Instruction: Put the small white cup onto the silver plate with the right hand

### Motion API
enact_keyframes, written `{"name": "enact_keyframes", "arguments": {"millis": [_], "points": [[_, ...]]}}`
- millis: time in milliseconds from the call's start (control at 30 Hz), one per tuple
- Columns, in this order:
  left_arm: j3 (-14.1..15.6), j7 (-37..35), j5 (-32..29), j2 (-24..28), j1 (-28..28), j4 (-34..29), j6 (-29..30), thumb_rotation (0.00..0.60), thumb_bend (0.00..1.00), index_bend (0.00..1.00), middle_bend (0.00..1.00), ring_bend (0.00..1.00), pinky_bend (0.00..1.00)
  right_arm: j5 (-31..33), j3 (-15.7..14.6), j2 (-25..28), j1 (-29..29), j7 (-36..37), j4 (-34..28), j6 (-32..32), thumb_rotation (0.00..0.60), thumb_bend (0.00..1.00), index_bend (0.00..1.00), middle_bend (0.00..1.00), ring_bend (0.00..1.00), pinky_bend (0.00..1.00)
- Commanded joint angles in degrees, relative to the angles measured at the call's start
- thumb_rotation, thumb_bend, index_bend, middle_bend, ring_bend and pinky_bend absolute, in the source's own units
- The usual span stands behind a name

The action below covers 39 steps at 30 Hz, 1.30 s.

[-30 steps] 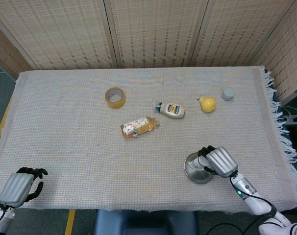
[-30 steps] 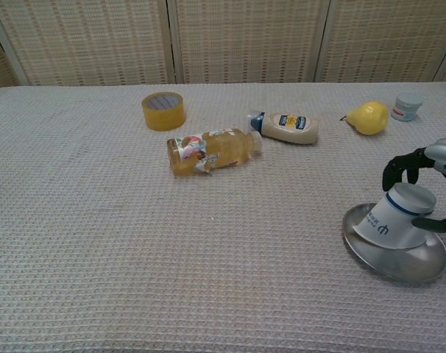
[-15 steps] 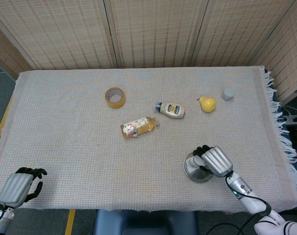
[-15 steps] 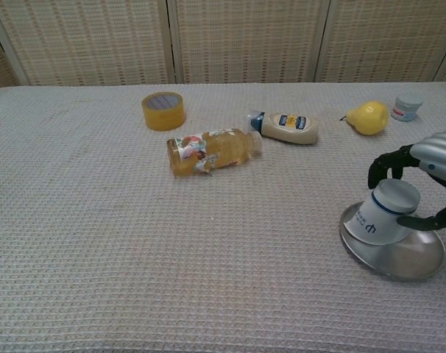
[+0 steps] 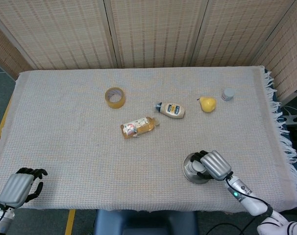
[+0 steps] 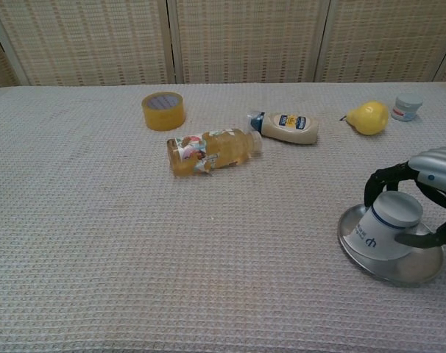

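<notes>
Your right hand point(image 6: 422, 195) is wrapped around the small white cup with the blue band point(image 6: 385, 226), fingers point(image 6: 379, 180) curled over its base. The cup sits upside down and tilted on the round silver metal plate point(image 6: 411, 268), at about 5 o'clock on the table. Your left hand point(image 5: 21, 185) rests at 7 o'clock by the table edge, fingers loosely curled, holding nothing.
</notes>
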Motion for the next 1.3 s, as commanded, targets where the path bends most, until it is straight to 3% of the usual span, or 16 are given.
{"name": "enact_keyframes", "arguments": {"millis": [33, 400, 600, 767, 967, 1300], "points": [[0.0, 0.0, 0.0, 0.0, 0.0, 0.0, 0.0, 0.6, 0.51, 0.38, 0.44, 0.37, 0.3, 0.7, 0.8, -1.6, -0.1, -0.6, 2.7, 0.5, 0.6, 0.15, 0.55, 0.44, 0.39, 0.75], [0.1, 0.3, 0.1, 0.0, -0.1, 0.0, -0.2, 0.6, 0.51, 0.38, 0.44, 0.37, 0.3, 0.7, 2.7, -8.5, 0.5, 1.6, 15.9, 3.4, 0.6, 0.15, 0.55, 0.44, 0.39, 0.75], [0.1, 0.5, 0.1, -0.1, -0.1, -0.1, -0.2, 0.6, 0.51, 0.38, 0.44, 0.37, 0.29, -0.2, 1.6, -8.7, 0.5, 3.9, 15.6, 3.7, 0.6, 0.15, 0.55, 0.44, 0.39, 0.75], [0.1, 0.5, 0.0, 0.0, 0.0, -0.1, -0.1, 0.6, 0.51, 0.38, 0.44, 0.37, 0.29, -2.6, -1.7, -5.4, 0.4, 9.2, 9.3, 3.4, 0.6, 0.15, 0.55, 0.44, 0.39, 0.75], [0.1, 0.7, -0.1, 0.0, 0.0, -0.2, -0.2, 0.6, 0.51, 0.38, 0.44, 0.37, 0.28, -3.7, -2.9, -3.3, 0.7, 9.3, 5.8, 3.3, 0.6, 0.15, 0.55, 0.44, 0.39, 0.75], [0.1, 0.8, -0.3, 0.1, 0.0, -0.4, -0.3, 0.6, 0.51, 0.38, 0.44, 0.37, 0.28, -1.9, 0.0, -7.1, 0.3, 4.1, 13.4, 4.8, 0.6, 0.15, 0.55, 0.44, 0.39, 0.75]]}}
